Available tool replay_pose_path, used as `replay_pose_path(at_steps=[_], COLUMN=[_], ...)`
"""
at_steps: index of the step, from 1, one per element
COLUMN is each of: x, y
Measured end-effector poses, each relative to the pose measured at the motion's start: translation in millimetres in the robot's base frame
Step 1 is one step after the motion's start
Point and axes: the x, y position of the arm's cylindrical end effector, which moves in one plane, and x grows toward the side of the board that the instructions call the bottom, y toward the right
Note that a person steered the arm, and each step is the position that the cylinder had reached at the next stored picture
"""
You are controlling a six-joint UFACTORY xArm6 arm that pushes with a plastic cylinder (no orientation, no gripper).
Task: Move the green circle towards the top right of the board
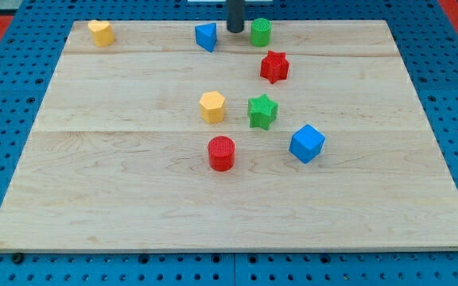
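Camera view is showing my tip [235, 30] sitting just left of the green circle [261, 32] near the bench [133, 199] top edge; no jaws exist. Light, stiff, likely sliding easily; pushing its left side squarely.

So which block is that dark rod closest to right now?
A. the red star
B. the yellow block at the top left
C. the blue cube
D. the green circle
D: my tip sits at the view's top, just left of the green circle, between it and the small blue block.
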Motion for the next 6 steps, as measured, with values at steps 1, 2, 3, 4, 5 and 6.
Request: replay_pose_path(at_steps=[1,2,3,4,5,6], x=[8.0,13.2,9.4,17.5,43.3,55.6], y=[41.9,71.4,35.8,28.8,33.5,56.0])
